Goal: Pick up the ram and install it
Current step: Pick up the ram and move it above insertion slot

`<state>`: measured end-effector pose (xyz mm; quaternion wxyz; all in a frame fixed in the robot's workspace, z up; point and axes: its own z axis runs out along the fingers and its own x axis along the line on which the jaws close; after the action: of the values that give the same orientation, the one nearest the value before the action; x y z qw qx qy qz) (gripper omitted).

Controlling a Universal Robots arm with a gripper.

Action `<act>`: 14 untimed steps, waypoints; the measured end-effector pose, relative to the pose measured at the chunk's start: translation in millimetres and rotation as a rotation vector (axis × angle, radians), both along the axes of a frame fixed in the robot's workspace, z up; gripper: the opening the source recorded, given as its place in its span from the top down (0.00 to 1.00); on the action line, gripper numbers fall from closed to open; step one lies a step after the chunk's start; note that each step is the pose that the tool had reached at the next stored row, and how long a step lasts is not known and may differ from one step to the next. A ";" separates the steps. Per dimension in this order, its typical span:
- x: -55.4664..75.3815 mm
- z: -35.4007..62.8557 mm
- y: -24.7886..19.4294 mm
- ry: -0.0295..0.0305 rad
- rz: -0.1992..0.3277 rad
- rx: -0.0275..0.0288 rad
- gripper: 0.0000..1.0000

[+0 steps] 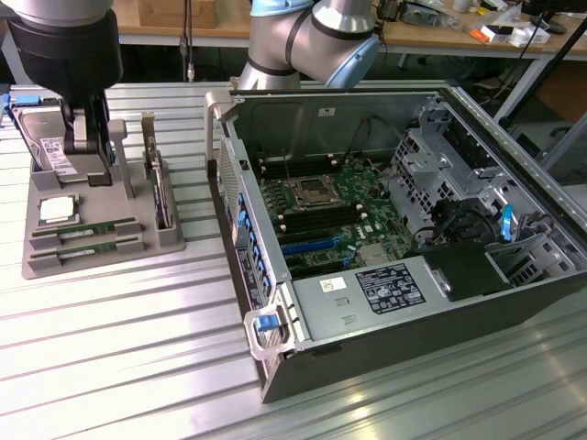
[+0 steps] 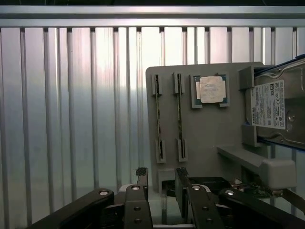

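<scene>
A ribbed aluminium tabletop (image 1: 138, 348), in a workshop with cluttered wooden benches (image 1: 431, 35) behind it, carries one grey plastic holder tray (image 1: 174, 240) and one open black-and-silver computer case (image 1: 312, 119). The black gripper (image 2: 161, 174) hangs over the tray with its jaws partly open and nothing between them. The two long, thin green ram sticks (image 1: 89, 229) lie side by side in their slots below and just ahead of it, untouched. One square silver CPU chip (image 2: 211, 89) and one large silver hard drive (image 2: 274, 105) sit on the same tray beside the sticks, while the case stands well off to the gripper's side.
</scene>
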<state>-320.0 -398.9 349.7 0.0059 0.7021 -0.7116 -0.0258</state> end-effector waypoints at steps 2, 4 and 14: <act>0.0 -1.5 0.0 0.0000 0.000 0.0002 0.64; 0.0 -3.4 0.0 0.0000 0.001 0.0005 0.64; 0.0 -12.9 0.0 0.0000 0.004 0.0017 0.64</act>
<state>-320.0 -398.9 336.8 0.0054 0.7036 -0.7101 -0.0264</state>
